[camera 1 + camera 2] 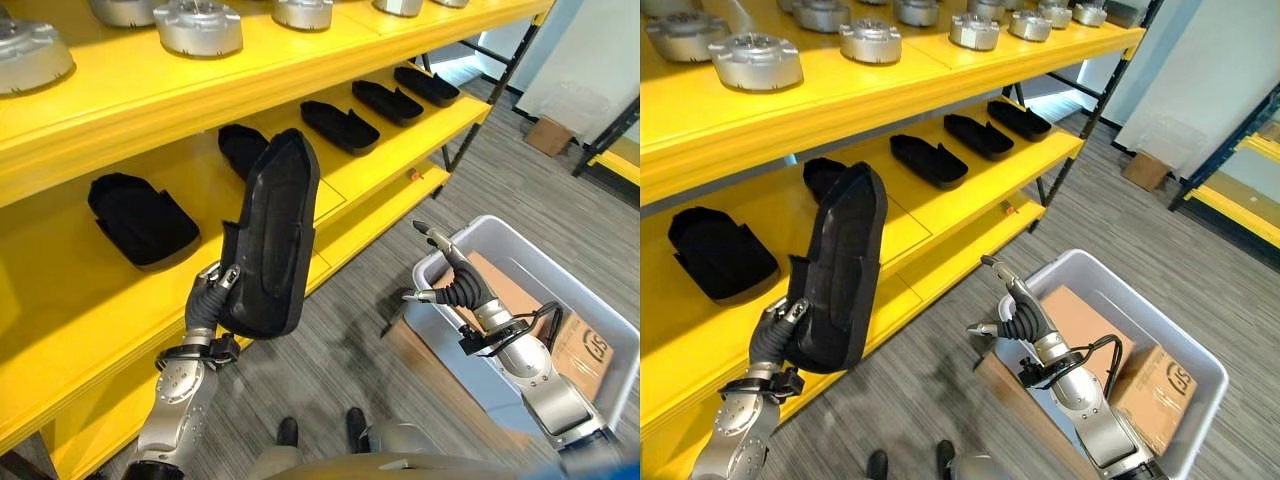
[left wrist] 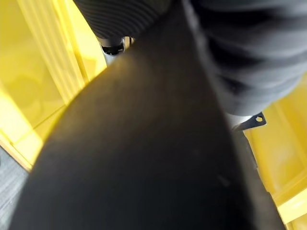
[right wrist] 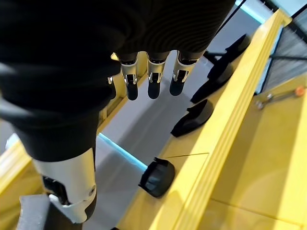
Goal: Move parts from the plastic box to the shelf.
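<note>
Yellow shelf (image 1: 330,70), middle tier: a black moulded part (image 1: 140,218) lies at the far left; further black parts (image 1: 340,125) run in a row toward the right end; silver round castings (image 1: 198,27) occupy the top tier. Left robot hand (image 1: 210,300), in front of that tier: fingers curled round the lower edge of a long black part (image 1: 272,235), which stands near upright and well clear of the shelf surface; in my judgement this is the carry-and-place step, with an open stretch of shelf to the left of the far-left part as the likely seat.

Recommended handling: tip the part flat before lowering; keep its upper end clear of the tier above; release only once it rests fully on the yellow board, apart from its neighbours.

Right robot hand (image 1: 450,285): fingers extended and relaxed, holding nothing, poised above the near rim of the grey plastic box (image 1: 600,330); cardboard cartons (image 1: 1160,385) sit inside the box.

View differences: the left wrist view shows the held part's dark surface close up against the shelf; the right wrist view shows the straight fingers (image 3: 154,79) plainly; the eye views alone show the box and the placing gap.
</note>
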You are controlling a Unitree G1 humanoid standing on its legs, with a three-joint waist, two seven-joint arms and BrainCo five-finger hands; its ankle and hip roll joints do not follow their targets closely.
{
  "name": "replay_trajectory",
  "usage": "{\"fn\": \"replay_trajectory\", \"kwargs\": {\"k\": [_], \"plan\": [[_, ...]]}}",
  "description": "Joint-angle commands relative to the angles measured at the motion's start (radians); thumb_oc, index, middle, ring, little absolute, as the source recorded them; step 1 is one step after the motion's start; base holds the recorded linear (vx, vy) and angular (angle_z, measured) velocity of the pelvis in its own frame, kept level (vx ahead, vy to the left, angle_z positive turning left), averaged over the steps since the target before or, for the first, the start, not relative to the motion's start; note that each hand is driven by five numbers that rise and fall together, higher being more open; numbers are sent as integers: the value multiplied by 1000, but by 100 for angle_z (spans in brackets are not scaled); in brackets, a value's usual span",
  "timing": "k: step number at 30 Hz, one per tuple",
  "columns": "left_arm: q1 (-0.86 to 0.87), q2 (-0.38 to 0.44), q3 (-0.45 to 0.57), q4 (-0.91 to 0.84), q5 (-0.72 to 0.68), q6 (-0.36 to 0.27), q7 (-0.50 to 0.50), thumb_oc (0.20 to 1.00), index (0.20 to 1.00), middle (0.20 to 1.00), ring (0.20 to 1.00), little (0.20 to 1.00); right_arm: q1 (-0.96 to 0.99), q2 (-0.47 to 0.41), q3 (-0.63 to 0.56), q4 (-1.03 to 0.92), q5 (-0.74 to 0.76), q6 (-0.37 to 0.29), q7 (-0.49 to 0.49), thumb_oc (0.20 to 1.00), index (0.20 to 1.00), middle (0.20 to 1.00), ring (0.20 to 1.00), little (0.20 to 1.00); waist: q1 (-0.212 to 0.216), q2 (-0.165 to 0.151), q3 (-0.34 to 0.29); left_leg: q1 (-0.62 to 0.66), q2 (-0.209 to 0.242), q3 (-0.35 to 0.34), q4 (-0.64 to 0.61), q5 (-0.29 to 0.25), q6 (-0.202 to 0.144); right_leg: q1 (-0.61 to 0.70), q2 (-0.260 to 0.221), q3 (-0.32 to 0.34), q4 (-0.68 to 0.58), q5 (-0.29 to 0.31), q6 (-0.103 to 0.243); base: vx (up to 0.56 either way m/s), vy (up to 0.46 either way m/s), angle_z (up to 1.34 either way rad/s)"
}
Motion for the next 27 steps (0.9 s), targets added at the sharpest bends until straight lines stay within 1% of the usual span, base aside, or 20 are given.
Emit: {"fn": "replay_trajectory", "kwargs": {"k": [1,2,4,5,7,8,10,11,12,13,15,16,18,19,20,22,23,24,25,27], "plan": [[-101,1,10,-73,0,-72,2,200,200,200,200,200,-109,-23,15,8,39,-41,-20,1000,1000,1000,1000,1000,1,22,-29,12,-55,7,-14,-1,0,15,-5,18,55,14,76,-20,-149,19],[-88,-2,22,-87,-20,-79,-8,200,200,200,200,200,-112,-29,8,2,63,-49,-18,1000,1000,1000,1000,1000,14,31,-39,6,-45,28,-12,1,-5,37,-19,1,-9,30,75,-17,-134,12],[-79,-6,11,-86,-26,-74,-29,200,200,200,200,200,-109,-36,6,2,69,-51,-11,1000,1000,1000,1000,1000,16,35,-50,-7,-42,26,12,-5,-13,70,-21,-2,-62,34,65,5,-121,-8],[-78,-6,11,-86,-26,-74,-30,200,200,200,200,200,-109,-36,6,2,70,-51,-11,1000,1000,1000,1000,1000,14,35,-49,-8,-43,24,15,-7,-13,72,-21,-4,-64,35,65,-3,-92,3],[-72,-12,6,-85,-40,-73,-39,200,200,200,200,200,-118,-47,6,-4,80,-57,-8,1000,1000,1000,1000,1000,19,40,-28,-46,-50,8,95,-19,-23,80,-27,-25,-65,36,51,-70,-93,22],[-70,-17,1,-83,-41,-73,-41,200,200,200,200,200,-116,-54,2,-8,76,-58,-5,1000,1000,1000,1000,1000,15,44,-22,-58,-56,-2,108,-18,-30,83,-30,-42,-65,34,45,-105,-76,93],[-76,-20,-13,-82,-45,-70,-45,200,200,200,200,200,-108,-66,-19,-13,81,-57,-12,1000,1000,1000,1000,1000,7,54,-7,-102,-79,1,161,-9,-50,81,-55,-87,-62,34,41,-161,42,145],[-51,-18,9,-100,-54,-68,-60,200,200,200,200,200,-75,-72,-40,-23,76,-54,-14,1000,1000,1000,1000,1000,-12,47,2,-73,48,62,179,-30,-74,47,-102,-92,-26,33,44,-173,107,136],[-49,-18,9,-101,-54,-68,-60,200,200,200,200,200,-73,-72,-40,-25,76,-54,-13,1000,1000,1000,1000,1000,-11,48,1,-70,50,63,177,-31,-75,48,-101,-92,-24,31,43,-145,171,116],[-35,-19,21,-113,-56,-67,-56,200,200,200,200,200,-50,-71,-49,-34,85,-56,-10,1000,1000,1000,1000,1000,-16,46,-3,-59,137,58,161,10,-84,34,-123,-96,-4,22,49,-55,128,35],[-38,-21,28,-115,-66,-67,-42,200,200,200,200,200,-39,-71,-53,-33,90,-55,-18,1000,1000,1000,1000,1000,-28,62,-6,-47,230,70,119,99,-102,1,-136,-117,39,1,56,-71,202,17],[-46,-23,30,-112,-75,-65,-37,200,200,200,200,200,-37,-75,-57,-29,89,-52,-26,1000,1000,1000,1000,1000,-34,76,-6,-47,278,73,87,160,-118,-17,-143,-123,65,-12,61,-50,229,39],[-59,-26,32,-109,-81,-63,-31,200,200,200,200,200,-35,-81,-66,-26,79,-49,-41,1000,1000,1000,1000,1000,-41,103,-5,-44,332,87,40,240,-147,-52,-154,-137,127,-34,69,-41,231,29],[-64,-26,32,-108,-82,-64,-23,200,200,200,200,200,-34,-84,-71,-26,77,-49,-50,1000,1000,1000,1000,1000,-45,115,-1,-38,349,108,22,266,-163,-70,-159,-146,156,-39,70,-38,225,24],[-75,-26,33,-105,-83,-65,-17,200,200,200,200,200,-35,-87,-77,-24,69,-46,-60,1000,1000,1000,1000,1000,-48,129,4,-28,365,141,1,278,-175,-89,-167,-153,192,-50,76,-31,218,21],[-90,-23,31,-100,-81,-70,-14,200,200,200,200,200,-34,-85,-82,-24,58,-44,-72,1000,1000,1000,1000,1000,-49,144,8,-15,374,167,-10,255,-187,-111,-173,-149,235,-58,84,-4,170,26],[-90,-23,30,-100,-81,-70,-14,200,200,200,200,200,-34,-85,-82,-24,58,-44,-72,1000,1000,1000,1000,1000,-48,144,8,-15,374,168,-10,255,-187,-112,-173,-148,236,-58,84,15,213,28],[-102,-16,37,-89,-74,-74,-7,200,200,200,200,200,-33,-73,-86,-26,55,-43,-77,1000,1000,1000,1000,1000,-44,153,15,-8,360,163,-14,205,-185,-119,-192,-143,262,-61,98,17,217,25],[-113,-14,37,-77,-65,-74,0,200,200,200,200,200,-31,-67,-86,-21,51,-41,-79,1000,1000,1000,1000,1000,-43,148,22,-4,346,172,-8,177,-182,-114,-205,-144,266,-59,104,35,264,8],[-125,-1,43,-71,-50,-79,11,200,200,200,200,200,-31,-57,-84,-17,54,-36,-78,1000,1000,1000,1000,1000,-37,135,29,-8,318,167,27,124,-171,-97,-230,-140,251,-50,119,49,169,7]]}}
